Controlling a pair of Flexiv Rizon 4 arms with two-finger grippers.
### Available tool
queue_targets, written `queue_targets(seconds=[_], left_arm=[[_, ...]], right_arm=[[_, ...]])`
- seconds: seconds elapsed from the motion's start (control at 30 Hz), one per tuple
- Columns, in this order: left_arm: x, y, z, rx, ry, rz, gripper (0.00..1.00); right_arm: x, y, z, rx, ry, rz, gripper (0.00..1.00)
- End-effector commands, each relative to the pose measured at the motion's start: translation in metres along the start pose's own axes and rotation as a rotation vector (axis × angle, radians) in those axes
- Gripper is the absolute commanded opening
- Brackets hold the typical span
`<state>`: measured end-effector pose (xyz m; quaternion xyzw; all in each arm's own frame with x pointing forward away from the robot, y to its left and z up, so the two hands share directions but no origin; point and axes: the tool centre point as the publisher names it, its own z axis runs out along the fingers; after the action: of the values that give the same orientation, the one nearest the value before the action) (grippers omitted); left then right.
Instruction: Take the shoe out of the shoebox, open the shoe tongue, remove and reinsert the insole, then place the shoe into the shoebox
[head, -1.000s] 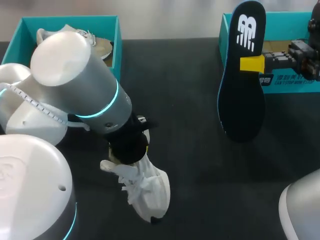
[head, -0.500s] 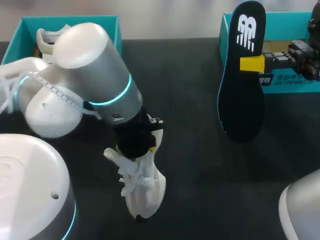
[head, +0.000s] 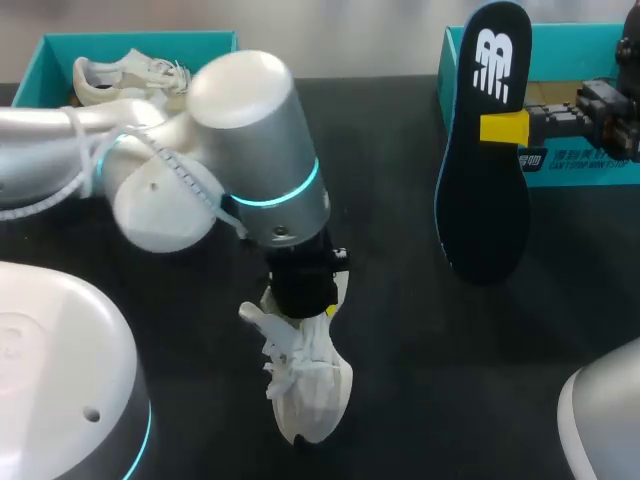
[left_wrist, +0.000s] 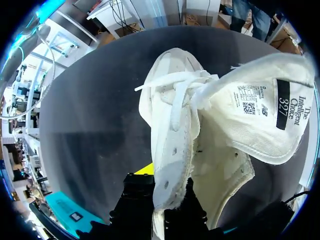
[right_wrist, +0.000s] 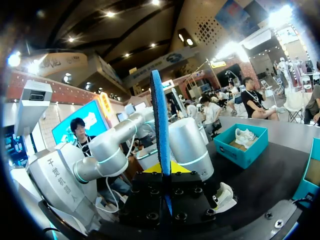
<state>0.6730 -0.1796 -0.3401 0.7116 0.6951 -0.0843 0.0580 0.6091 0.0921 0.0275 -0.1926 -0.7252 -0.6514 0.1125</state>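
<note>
Shoe (head: 310, 390) shifted right, right hand (head: 500, 128) gripping insole (head: 485, 215)

A white shoe (head: 305, 390) is held by the left fingers (head: 330, 311) near the middle of the dark counter (head: 400, 300), with its laces hanging loose. A black insole (head: 485, 200) is held upright by the right fingers (head: 505, 127), just in front of a teal box (head: 590, 45). Another shoe (head: 125, 75) is seen in a second box (head: 60, 45) far left.

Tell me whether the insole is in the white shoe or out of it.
Out. The black, blue-edged insole is clamped in the right jaws, apart from the white lace-up shoe that the left jaws hold.
</note>
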Motion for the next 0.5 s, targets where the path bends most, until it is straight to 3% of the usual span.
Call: queue_targets(seconds=[0.03,0.5], left_arm=[[-0.011,0.004,0.012,0.013,0.044,0.002,0.00],[-0.006,0.004,0.026,0.032,0.080,-0.026,0.00]], right_arm=[[-0.003,0.002,0.003,0.004,0.003,0.000,0.00],[-0.003,0.002,0.003,0.004,0.003,0.000,0.00]])
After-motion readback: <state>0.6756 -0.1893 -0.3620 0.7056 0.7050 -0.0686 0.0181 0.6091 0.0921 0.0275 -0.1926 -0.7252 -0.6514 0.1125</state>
